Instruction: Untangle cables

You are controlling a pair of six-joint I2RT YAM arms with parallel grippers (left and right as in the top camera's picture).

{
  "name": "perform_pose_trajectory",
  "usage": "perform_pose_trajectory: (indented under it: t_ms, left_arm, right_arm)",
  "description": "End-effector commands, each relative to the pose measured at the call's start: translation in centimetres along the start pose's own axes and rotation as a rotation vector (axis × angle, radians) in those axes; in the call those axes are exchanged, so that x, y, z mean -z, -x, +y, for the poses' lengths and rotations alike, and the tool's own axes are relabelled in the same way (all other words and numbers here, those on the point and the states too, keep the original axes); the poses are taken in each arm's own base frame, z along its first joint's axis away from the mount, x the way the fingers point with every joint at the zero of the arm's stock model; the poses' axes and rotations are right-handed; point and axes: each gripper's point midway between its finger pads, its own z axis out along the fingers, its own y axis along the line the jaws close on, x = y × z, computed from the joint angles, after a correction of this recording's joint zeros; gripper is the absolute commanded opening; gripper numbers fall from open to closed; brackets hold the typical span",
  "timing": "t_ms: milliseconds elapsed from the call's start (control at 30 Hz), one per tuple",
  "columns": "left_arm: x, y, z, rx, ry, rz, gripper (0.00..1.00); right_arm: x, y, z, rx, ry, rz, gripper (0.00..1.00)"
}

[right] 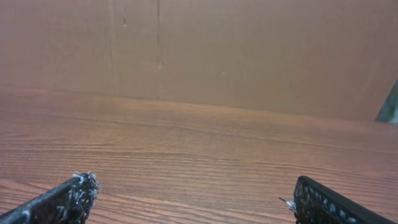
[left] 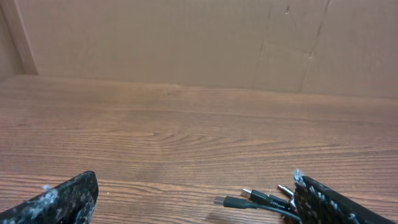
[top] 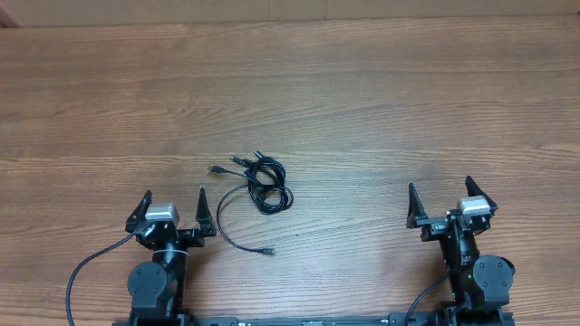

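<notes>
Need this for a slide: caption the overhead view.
Tangled black cables lie on the wooden table, nearer the open left claw than the open right claw.

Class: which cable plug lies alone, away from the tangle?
The plug ending the long loose strand, well clear of the tangle; the other plugs cluster at its edge.
</notes>
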Motion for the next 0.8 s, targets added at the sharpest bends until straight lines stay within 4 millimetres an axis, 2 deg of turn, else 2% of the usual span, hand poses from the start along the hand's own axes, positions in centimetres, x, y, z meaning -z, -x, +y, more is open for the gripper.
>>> perform_pose_trajectory:
  t_ms: [0,300,400,500,767]
  left_arm:
    - [0.0,0.0,0.0,-0.011,-0.004,-0.005,1.00]
    - [0.1,0.0,-1.7,-0.008,-0.103,-0.001,1.00]
    - [0.3,0.7,-2.2,-0.008,-0.129,-0.013,1.00]
    - [0.8,2.3,-2.3,-0.009,-0.128,-0.029,1.00]
    - [3.4,8.4,-1.7,-0.055,-0.078,-0.087,1.00]
  right_arm:
    - [0.0,-0.2,-0.3,0.005,-0.014,-0.004,1.00]
    - [0.0,-0.2,-0.3,0.005,-0.014,-0.004,1.00]
    - [0.0,-0.2,-0.3,0.005,-0.014,-0.004,1.00]
    - [0.0,-0.2,-0.3,0.005,-0.014,-0.004,1.00]
    - [0.0,-0.2,-0.3,0.005,-0.014,-0.004,1.00]
